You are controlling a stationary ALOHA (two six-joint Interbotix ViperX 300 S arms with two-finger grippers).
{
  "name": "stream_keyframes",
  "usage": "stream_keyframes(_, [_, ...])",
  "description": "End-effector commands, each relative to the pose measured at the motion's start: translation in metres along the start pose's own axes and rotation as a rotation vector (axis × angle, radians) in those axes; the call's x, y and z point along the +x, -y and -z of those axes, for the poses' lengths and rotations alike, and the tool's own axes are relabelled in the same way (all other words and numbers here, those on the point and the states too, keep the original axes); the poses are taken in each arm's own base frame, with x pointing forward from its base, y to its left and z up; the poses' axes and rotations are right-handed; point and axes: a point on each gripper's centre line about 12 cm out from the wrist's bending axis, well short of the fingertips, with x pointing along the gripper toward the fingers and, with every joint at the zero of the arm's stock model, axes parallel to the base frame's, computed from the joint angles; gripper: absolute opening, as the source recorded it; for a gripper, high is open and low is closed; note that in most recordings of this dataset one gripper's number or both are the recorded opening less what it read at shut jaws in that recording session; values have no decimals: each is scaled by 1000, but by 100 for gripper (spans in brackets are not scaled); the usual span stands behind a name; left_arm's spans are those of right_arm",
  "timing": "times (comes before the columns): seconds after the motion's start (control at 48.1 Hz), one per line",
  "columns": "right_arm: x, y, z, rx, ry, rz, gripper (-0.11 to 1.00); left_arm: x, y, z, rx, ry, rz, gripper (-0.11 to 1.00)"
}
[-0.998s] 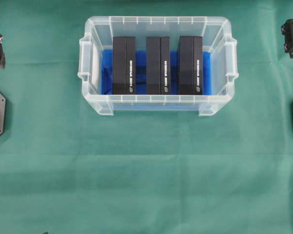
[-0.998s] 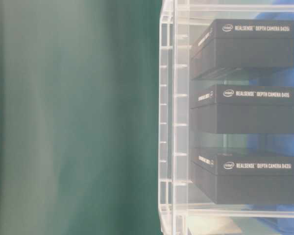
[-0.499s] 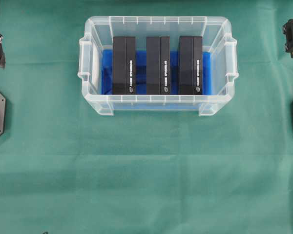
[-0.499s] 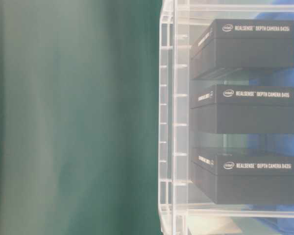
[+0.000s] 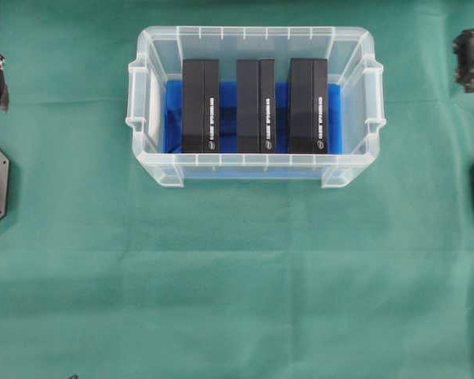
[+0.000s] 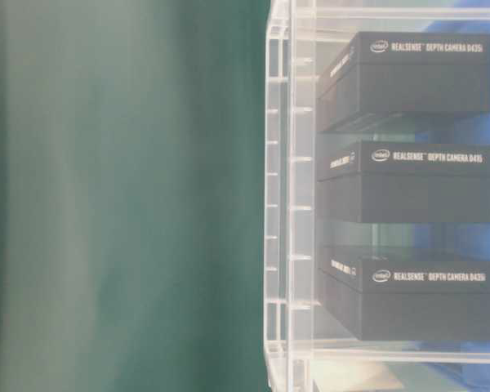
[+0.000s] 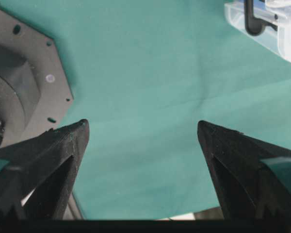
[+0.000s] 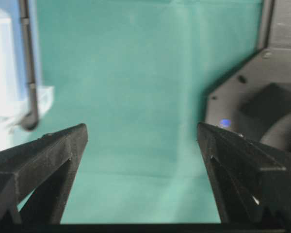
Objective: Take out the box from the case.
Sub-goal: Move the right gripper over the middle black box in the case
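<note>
Side view alone shows readable box lettering; three black boxes upright in clear case. Both grippers spread, empty.

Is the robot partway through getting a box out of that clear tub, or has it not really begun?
It has barely begun. Nothing looks done: all three black boxes stand inside the case on its blue cloth. Nothing is in hand: the left end effector and the right end effector are open over bare green cloth, off to the sides. Reaching in, gripping and lifting a box out remain.
</note>
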Motion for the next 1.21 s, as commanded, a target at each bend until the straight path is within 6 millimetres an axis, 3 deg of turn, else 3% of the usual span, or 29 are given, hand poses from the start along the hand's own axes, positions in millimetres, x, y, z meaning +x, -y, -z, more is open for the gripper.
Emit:
stream_keyframes(0.0, [-2,-15,-1,2,-6,-46,95,-3,1,-1,-4,7,8,98])
stream_keyframes(0.353, [11,-88,-4,-16,-32,-113,95,-3,1,-1,-5,8,6,98])
stream_keyframes(0.79, [10,-179,1,-53,-54,-184,95,-3,1,-3,-28,10,5,98])
stream_keyframes(1.185, [29,-227,10,-63,-98,-189,95,-4,0,-3,-19,12,11,98])
